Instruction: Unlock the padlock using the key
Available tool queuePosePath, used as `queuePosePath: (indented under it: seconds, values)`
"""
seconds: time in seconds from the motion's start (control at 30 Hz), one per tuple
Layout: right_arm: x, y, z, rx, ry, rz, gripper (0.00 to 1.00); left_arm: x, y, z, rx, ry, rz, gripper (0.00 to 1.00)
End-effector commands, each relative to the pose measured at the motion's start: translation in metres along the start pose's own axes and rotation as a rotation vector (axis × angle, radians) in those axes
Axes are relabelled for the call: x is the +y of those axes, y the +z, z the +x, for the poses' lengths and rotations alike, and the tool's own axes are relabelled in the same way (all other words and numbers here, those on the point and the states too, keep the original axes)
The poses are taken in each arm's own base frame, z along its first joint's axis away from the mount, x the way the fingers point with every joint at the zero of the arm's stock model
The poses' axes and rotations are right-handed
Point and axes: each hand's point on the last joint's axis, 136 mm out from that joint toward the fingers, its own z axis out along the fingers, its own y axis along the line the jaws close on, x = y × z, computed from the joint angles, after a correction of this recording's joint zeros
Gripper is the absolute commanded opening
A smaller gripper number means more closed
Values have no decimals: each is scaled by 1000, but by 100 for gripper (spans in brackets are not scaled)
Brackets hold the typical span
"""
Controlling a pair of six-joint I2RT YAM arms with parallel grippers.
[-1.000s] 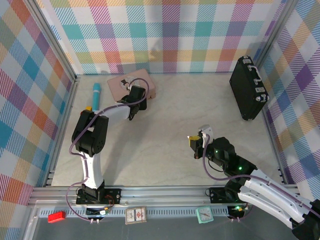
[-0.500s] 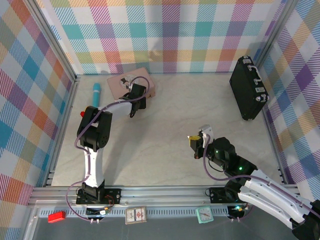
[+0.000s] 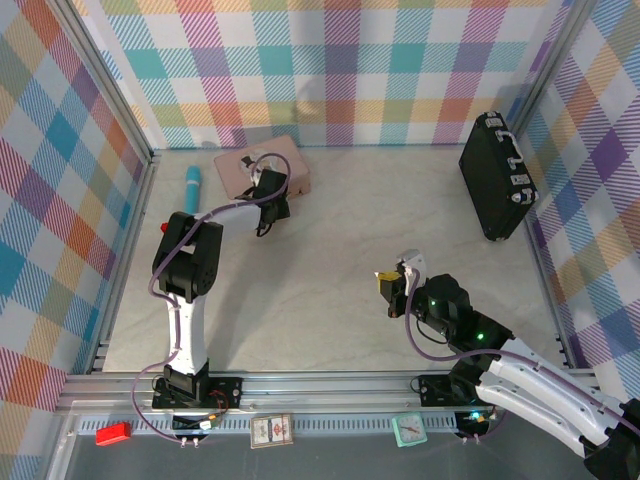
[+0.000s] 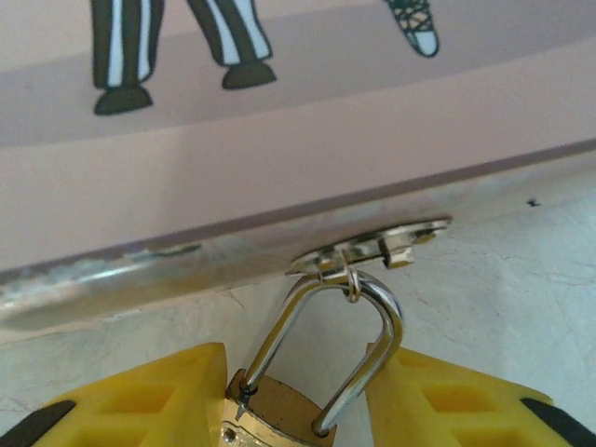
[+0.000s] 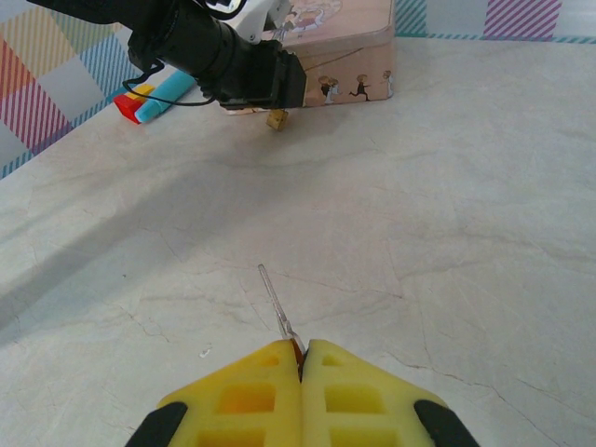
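Left hand (image 4: 296,396): padlock (image 4: 275,414) in its gap, clamped or not I cannot tell; pink tin (image 4: 279,168) just beyond | Right hand (image 5: 303,372): clamped on key (image 5: 275,303) jutting forward.

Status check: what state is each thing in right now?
Padlock: shackle looks shut, through hasp.
Tin: lid closed.
Key: held, blade sticking out.
Right fingers: shut on key.
Left fingers: flanking padlock, grip unclear.
Case: closed.

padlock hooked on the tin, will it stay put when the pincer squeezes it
Probably pivots: the padlock is held only by its thin shackle through the tin's hasp. Its smooth brass body may slip between the yellow fingers.
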Motion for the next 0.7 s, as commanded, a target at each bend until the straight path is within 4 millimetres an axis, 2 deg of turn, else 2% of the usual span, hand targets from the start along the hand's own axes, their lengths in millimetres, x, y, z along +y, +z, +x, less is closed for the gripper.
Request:
queuePosePath:
  seconds: [0.0,0.33,0.67]
  values:
    - [3,-1,-7,-30,-4,-17,0,7,5,-5,-5,-108,22,41]
    - [4,-2,-7,-31,-2,-23,0,21,10,-2,-5,-199,75,49]
    - [4,2,-5,-20,-2,-23,0,1,13,-5,17,-165,209,41]
